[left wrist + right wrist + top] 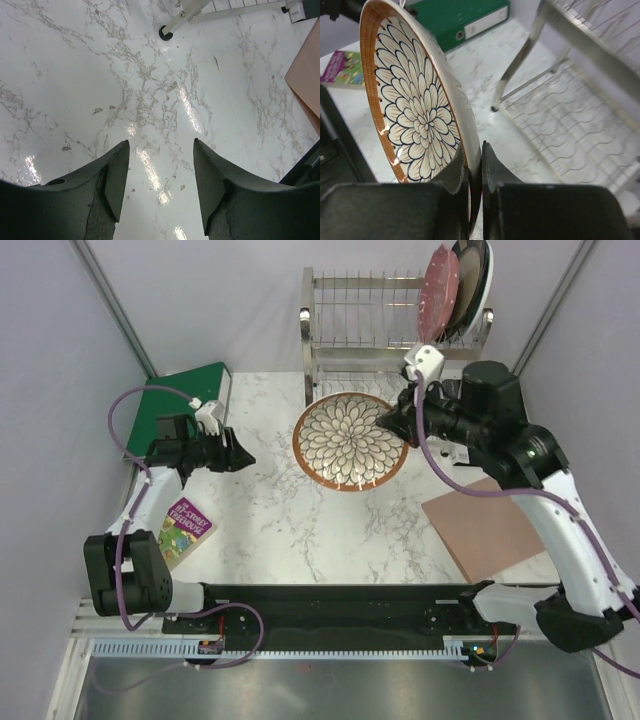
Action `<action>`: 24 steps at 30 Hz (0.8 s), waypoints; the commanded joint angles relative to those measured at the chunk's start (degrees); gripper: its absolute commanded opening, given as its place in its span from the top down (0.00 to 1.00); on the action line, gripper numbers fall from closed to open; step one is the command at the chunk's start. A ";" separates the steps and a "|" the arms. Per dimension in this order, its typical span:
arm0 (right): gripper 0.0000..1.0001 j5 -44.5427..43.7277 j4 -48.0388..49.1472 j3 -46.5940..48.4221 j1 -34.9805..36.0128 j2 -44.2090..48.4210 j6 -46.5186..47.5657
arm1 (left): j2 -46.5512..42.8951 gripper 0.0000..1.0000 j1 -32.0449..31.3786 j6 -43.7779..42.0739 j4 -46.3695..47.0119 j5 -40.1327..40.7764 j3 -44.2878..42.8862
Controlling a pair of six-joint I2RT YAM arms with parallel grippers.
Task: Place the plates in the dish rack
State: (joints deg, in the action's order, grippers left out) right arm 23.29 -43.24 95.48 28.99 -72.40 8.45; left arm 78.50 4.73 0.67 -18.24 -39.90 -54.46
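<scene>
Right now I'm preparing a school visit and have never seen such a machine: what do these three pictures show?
Two robot arms stand at a marble table. One picture looks down from above; the others come from cameras on each wrist. The left fingers are open and empty. The right fingers pinch the rim of the petal-pattern plate. Behind stands the dish rack, with other plates in it. A green binder, a book and a brown mat lie around.
</scene>
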 commanded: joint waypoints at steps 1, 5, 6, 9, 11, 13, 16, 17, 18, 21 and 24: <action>1.00 -16.41 16.60 4.61 1.59 4.03 2.10 | 0.95 0.40 -0.34 3.11 4.35 -0.18 -1.27; 1.00 -37.73 24.68 16.45 2.21 -1.06 2.88 | 2.18 0.41 -1.04 3.11 4.70 0.00 -2.14; 1.00 -41.44 28.27 18.58 2.38 -3.77 3.50 | 2.36 0.41 -1.21 3.11 4.79 0.00 -2.23; 1.00 -52.10 34.95 27.28 4.22 -10.10 6.92 | 2.71 0.41 -1.92 3.46 4.97 0.17 -2.32; 1.00 -55.52 39.26 30.36 5.89 -12.75 12.69 | 2.89 0.42 -2.27 3.99 4.97 0.17 -1.97; 1.00 -63.77 51.20 30.38 8.69 -16.44 20.16 | 2.89 0.43 -2.53 4.34 4.97 0.26 -1.62; 1.00 -75.13 59.59 38.08 10.20 -24.96 29.60 | 2.19 0.43 -2.71 4.69 5.84 0.26 0.13; 1.00 -76.45 59.68 42.46 10.21 -27.94 29.96 | 1.84 0.43 -2.71 4.69 6.28 0.26 0.66; 1.00 -77.77 59.85 43.72 10.21 -28.93 30.57 | 1.48 0.43 -2.62 4.69 6.63 0.26 1.10; 1.00 -79.62 63.37 45.66 10.73 -32.27 34.60 | 0.87 0.43 -2.71 4.61 7.52 0.17 2.78; 1.00 -83.57 61.26 51.73 10.56 -36.75 35.32 | 1.22 0.43 -2.71 5.57 7.52 -0.62 3.13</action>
State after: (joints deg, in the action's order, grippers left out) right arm -52.73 5.72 138.12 39.62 -108.12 38.87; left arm 80.95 2.15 4.05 -13.10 -39.51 -52.05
